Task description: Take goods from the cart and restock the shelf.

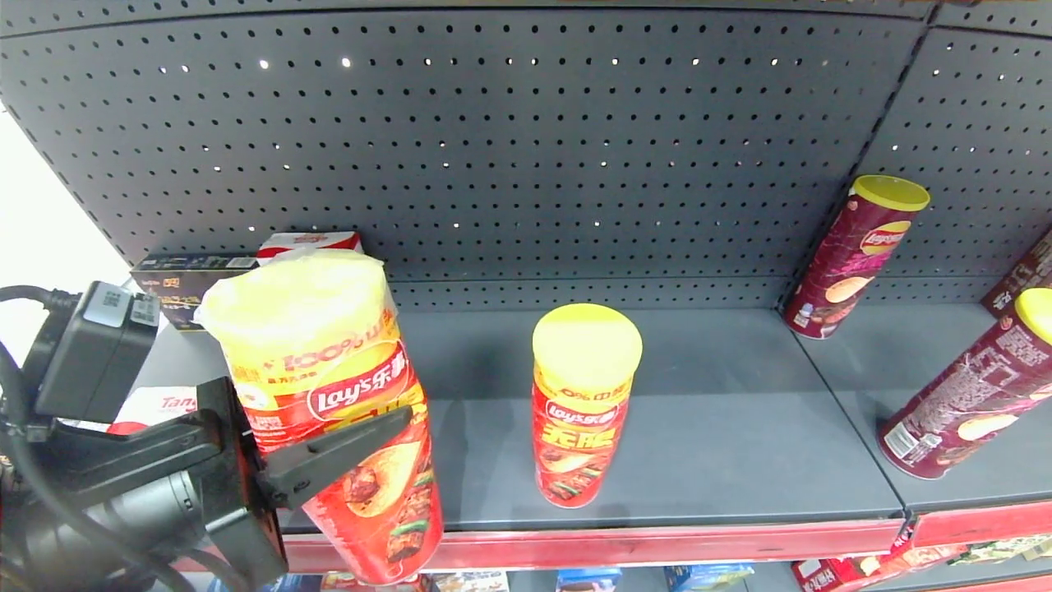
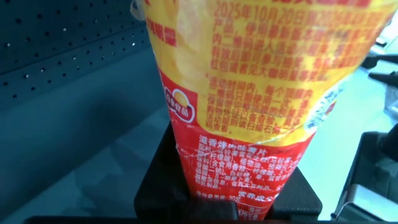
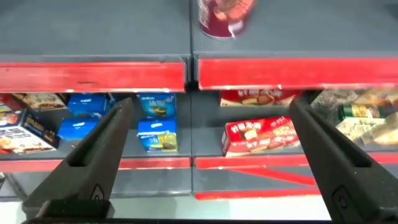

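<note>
one red can clamped in left tool before grey pegboard shelf; right tool apart.

Left of standing can on shelf, held can; boxes behind it

Logos and lettering cover the large red-and-yellow cardboard crisp tube, the smaller red-and-yellow tube and the maroon yellow-lidded tube.

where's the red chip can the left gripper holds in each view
head view: red chip can lower left, clamped in left gripper.
left wrist view: centre, close up.
right wrist view: aimed at lower boxes instead.
shared landmark: grey shelf board.
</note>
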You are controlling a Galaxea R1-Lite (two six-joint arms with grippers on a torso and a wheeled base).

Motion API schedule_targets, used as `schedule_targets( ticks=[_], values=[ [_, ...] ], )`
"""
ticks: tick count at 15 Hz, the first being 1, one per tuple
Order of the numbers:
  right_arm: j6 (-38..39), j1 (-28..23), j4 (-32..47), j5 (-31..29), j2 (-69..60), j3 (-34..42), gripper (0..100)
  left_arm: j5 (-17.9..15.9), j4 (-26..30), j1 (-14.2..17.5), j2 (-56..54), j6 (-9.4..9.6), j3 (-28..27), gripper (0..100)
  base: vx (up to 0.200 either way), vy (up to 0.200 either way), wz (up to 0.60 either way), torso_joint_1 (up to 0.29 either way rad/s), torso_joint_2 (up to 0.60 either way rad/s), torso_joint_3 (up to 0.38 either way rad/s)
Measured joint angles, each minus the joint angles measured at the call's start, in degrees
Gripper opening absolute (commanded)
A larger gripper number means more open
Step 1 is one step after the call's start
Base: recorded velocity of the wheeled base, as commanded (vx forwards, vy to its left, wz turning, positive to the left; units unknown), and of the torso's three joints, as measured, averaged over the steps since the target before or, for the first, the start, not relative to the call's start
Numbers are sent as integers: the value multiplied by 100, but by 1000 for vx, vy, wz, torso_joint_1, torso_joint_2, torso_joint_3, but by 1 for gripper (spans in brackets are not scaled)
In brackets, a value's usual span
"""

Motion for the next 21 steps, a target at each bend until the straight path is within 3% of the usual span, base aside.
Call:
schedule_targets(
  ticks=[3, 6, 10, 16, 19, 21],
  values=[
    [49, -15, 15, -22, -113, 0, 100, 123, 18, 7, 16, -52, -33, 0, 0, 0, 0, 0, 0, 0],
    [54, -15, 15, -29, -149, 0, 100, 568, 2, -6, 121, -37, -135, 0, 0, 0, 0, 0, 0, 0],
    [54, -15, 17, -29, -157, 0, 100, 473, 13, 5, 297, -59, -444, 0, 0, 0, 0, 0, 0, 0],
    [54, -12, 17, -29, -157, 0, 100, 372, 421, 217, 833, -26, -1375, 0, 0, 0, 0, 0, 0, 0],
    [54, -12, 17, -27, -155, 0, 100, 246, 613, 236, 1253, 313, -1958, 0, 0, 0, 0, 0, 0, 0],
    [56, -15, 15, -27, -155, 0, 100, -9, 306, 304, 1582, 534, -2076, 0, 0, 0, 0, 0, 0, 0]
  ],
)
